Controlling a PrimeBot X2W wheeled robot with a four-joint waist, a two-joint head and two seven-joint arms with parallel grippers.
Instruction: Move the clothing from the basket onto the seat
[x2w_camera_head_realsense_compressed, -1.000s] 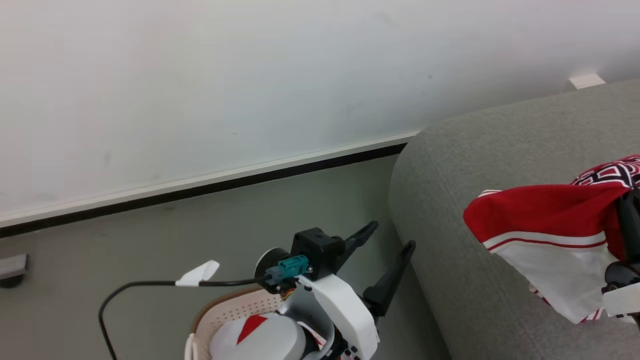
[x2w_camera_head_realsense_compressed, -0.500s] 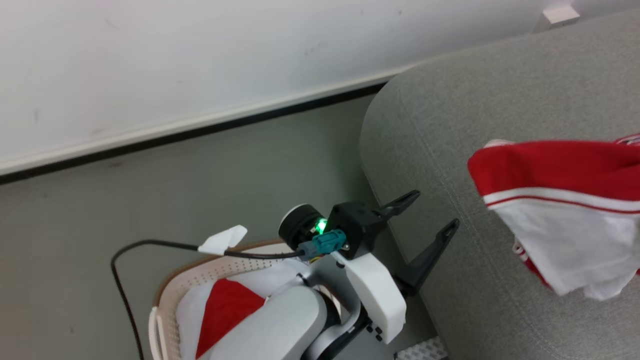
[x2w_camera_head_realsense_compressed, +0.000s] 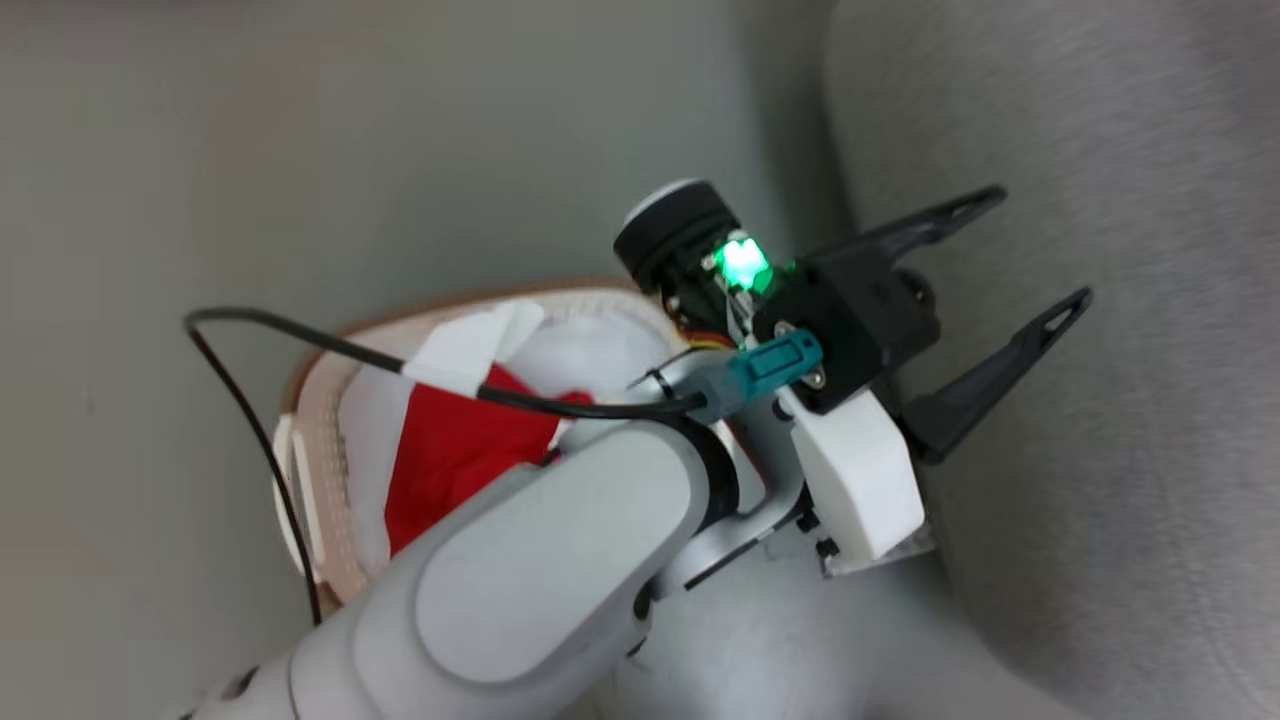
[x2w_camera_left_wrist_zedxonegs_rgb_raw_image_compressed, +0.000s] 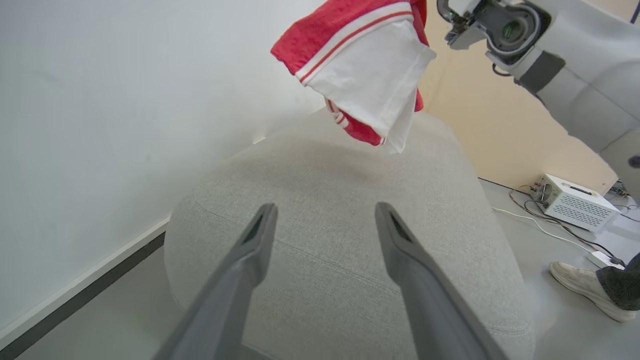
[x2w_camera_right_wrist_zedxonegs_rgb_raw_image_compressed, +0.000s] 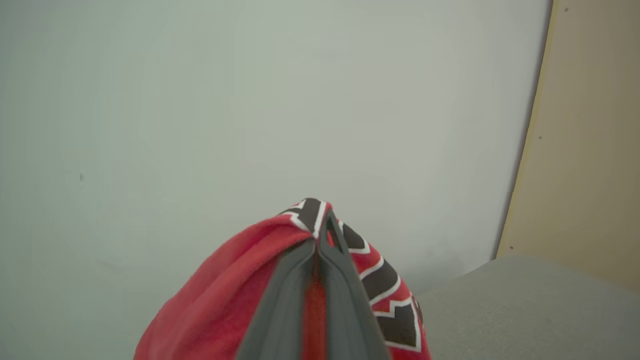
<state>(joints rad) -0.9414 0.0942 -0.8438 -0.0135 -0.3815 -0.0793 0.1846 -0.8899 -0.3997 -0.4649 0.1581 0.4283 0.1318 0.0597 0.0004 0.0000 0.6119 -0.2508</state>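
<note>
Basket (x2w_camera_head_realsense_compressed: 300, 480) left of seat (x2w_camera_head_realsense_compressed: 1100, 500), on the floor (x2w_camera_head_realsense_compressed: 150, 150)
Clothing (x2w_camera_head_realsense_compressed: 450, 450) lies in the basket; left gripper (x2w_camera_head_realsense_compressed: 1042, 243) hangs over the seat's near edge; a garment (x2w_camera_left_wrist_zedxonegs_rgb_raw_image_compressed: 370, 75) hangs above the seat, in the right gripper (x2w_camera_right_wrist_zedxonegs_rgb_raw_image_compressed: 321, 225); wall (x2w_camera_left_wrist_zedxonegs_rgb_raw_image_compressed: 75, 125) behind.

1. Seat (x2w_camera_left_wrist_zedxonegs_rgb_raw_image_compressed: 350, 260): grey woven cloth, matt and faintly coarse, with a stitched seam across it.
2. Clothing (x2w_camera_left_wrist_zedxonegs_rgb_raw_image_compressed: 370, 75): soft cloth. The red part looks fuzzy, the white panel thinner and smoother.
3. Basket (x2w_camera_head_realsense_compressed: 325, 450): cream plastic, smooth and perforated, with a brown band on the rim.
4. Left gripper (x2w_camera_left_wrist_zedxonegs_rgb_raw_image_compressed: 325, 207): the jaws are dark matt plastic.
5. Arm (x2w_camera_head_realsense_compressed: 540, 590): a pale, smooth plastic shell with a slight sheen.
6. Cable (x2w_camera_head_realsense_compressed: 320, 341): black, with a rubbery gloss.
7. Floor (x2w_camera_head_realsense_compressed: 150, 150): smooth matt grey.
</note>
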